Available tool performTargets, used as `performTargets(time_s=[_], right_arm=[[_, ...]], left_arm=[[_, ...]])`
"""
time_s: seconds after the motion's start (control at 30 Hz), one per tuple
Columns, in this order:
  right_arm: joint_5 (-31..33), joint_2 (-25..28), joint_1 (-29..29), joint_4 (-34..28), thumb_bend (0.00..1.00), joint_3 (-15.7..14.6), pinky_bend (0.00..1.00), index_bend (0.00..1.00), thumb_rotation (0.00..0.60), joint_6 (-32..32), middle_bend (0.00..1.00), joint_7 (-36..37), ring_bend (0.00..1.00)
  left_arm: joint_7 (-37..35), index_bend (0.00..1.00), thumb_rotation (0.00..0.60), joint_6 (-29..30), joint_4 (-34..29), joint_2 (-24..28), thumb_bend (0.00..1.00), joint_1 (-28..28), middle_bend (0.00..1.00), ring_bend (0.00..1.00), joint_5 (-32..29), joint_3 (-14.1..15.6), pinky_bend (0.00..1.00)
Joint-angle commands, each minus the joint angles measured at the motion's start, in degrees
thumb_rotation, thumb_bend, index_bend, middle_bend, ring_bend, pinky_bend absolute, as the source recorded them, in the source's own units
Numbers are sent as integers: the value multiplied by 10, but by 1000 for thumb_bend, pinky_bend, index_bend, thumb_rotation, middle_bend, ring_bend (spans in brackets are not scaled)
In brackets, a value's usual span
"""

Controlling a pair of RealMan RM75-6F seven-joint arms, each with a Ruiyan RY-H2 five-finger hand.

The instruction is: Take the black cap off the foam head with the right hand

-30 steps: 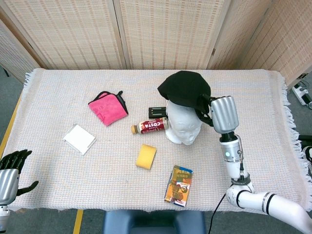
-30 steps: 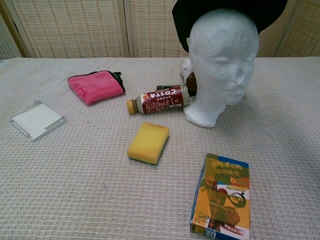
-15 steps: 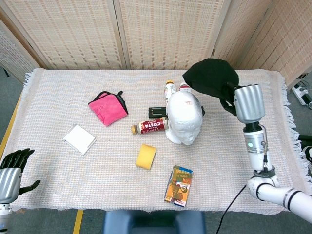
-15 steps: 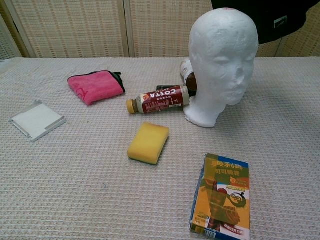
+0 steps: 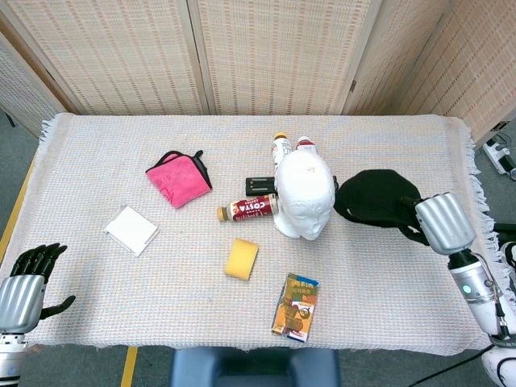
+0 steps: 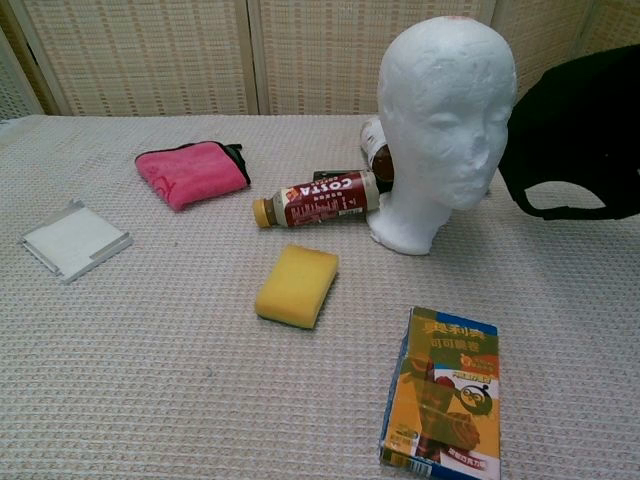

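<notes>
**Cap is off the head and in your right hand**

Closest to you, near the front edge of the table (image 5: 97,322), lies a colorful snack box (image 5: 296,306). Your left hand (image 5: 24,290) hangs by the front left corner, off the cloth, with its dark fingers apart and nothing in them.

A little farther back sits a yellow sponge (image 5: 242,258). To its left lies a flat white box (image 5: 131,230).

Toward the right edge, your right hand (image 5: 442,224) holds the black cap (image 5: 377,198). The back of the hand hides most of the fingers, so you cannot see how they wrap around the cap. In the chest view the cap hangs above the cloth, just to the right of the foam head (image 5: 304,193), and is not touching it.

The foam head stands bare in the middle of the table. A brown Costa bottle (image 5: 248,208) lies on its side against the head's left. A small black thing (image 5: 260,185) lies just behind that bottle. A pink cloth (image 5: 177,179) lies farther left.

Two more bottles (image 5: 289,145) sit behind the head, toward the back edge.
</notes>
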Motion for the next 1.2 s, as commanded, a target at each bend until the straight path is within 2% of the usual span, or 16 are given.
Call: performTargets(time_s=[0.03,0.13,0.3,0.4,0.47,0.5,0.53,0.6,0.63,0.7,0.73,0.93,1.03,1.07,1.13,1.2], right_arm=[[-7,-7,-3,12,496,-9,1000,872,600,-2,785,3,952],[-11,-28,0,37,497,-18,1000,868,600,-10,785,-7,952],[-8,-127,17,138,487,-29,1000,837,600,-31,760,-31,928],[-1,-160,21,170,425,-34,1000,737,600,-42,716,-47,858],[7,-169,19,173,319,-37,989,598,600,-50,642,-59,733],[15,-169,18,169,233,-38,938,480,600,-57,568,-65,630],[24,-166,17,160,159,-39,847,357,600,-66,487,-71,531],[50,-150,13,127,29,-38,451,83,600,-88,274,-90,244],[62,-140,11,110,5,-38,256,19,600,-96,182,-101,116],[82,-115,5,68,0,-38,61,0,600,-107,63,-118,5],[88,-104,2,51,0,-39,27,0,600,-109,30,-123,0],[94,-35,-33,-43,0,-50,18,0,600,-72,6,-132,0],[69,-13,-64,-74,11,-58,135,12,600,-14,85,-126,40],[57,-11,-78,-81,34,-62,204,58,600,13,150,-126,88],[42,-8,-101,-91,99,-71,304,212,600,49,250,-123,182],[36,-4,-127,-103,126,-83,340,296,600,80,288,-129,223]], left_arm=[[1,189,600,0,-1,1,168,0,184,142,-1,0,160],[4,189,600,0,-6,3,168,1,184,141,0,2,161],[11,189,600,9,-17,10,169,7,183,141,2,4,159],[13,189,600,12,-20,13,168,9,184,141,3,6,160],[13,189,600,15,-22,15,168,11,184,141,3,6,160],[13,189,600,15,-22,16,168,12,184,141,2,6,160],[13,189,600,16,-23,17,168,13,184,141,1,6,160],[12,189,600,17,-23,18,169,14,184,141,1,7,160],[12,188,600,17,-23,18,169,14,184,141,1,7,159],[12,188,600,17,-22,18,168,14,184,141,3,8,158],[11,188,600,16,-22,17,168,14,184,141,3,8,158],[9,189,600,12,-18,15,169,14,184,141,-1,8,158],[8,189,600,10,-15,15,169,13,184,141,-4,6,158],[8,188,600,9,-14,14,169,12,184,141,-5,6,158],[7,188,600,9,-13,13,168,12,184,141,-6,5,158],[6,188,600,11,-11,9,168,13,184,141,-3,6,158]])
